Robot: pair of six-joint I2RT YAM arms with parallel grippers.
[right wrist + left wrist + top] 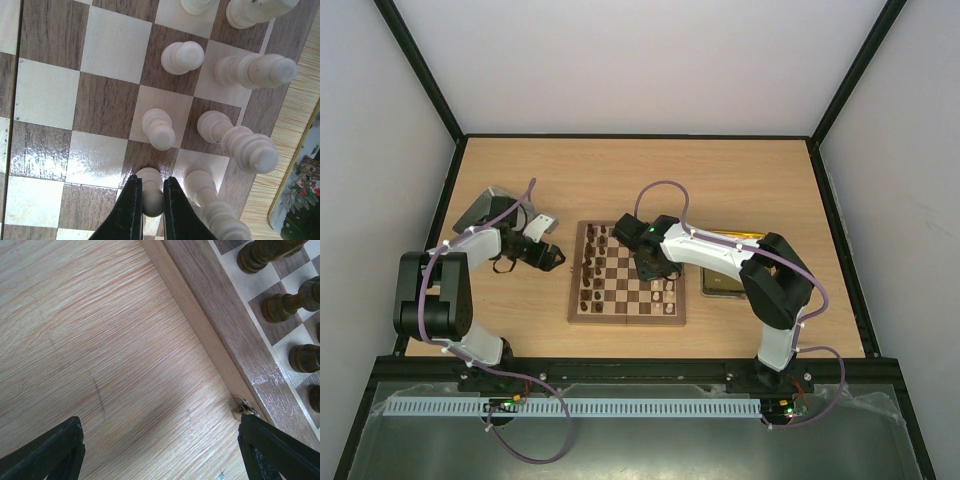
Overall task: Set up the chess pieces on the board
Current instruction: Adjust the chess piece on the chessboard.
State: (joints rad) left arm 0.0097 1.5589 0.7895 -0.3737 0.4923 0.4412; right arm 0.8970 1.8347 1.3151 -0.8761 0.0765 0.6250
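Setup looked well along: dark pieces (592, 262) lined the chessboard's (625, 305) 9 o'clock side, cream pieces (252, 70) its 3 o'clock side (partly hidden under the right arm (720, 255)), where the right gripper (150, 187) pinched a cream pawn (150, 175), while the left gripper (160, 422) hung spread over the table (100, 340).

Light wood-grain table (720, 180) noted. Gold-rimmed tin tray (722, 284) is seen at 3 o'clock from table centre, with a flower print shown inside. Grey wedge-shaped object (480, 207) is recorded at 9 o'clock, white slotted strip (620, 408) at 6 o'clock.
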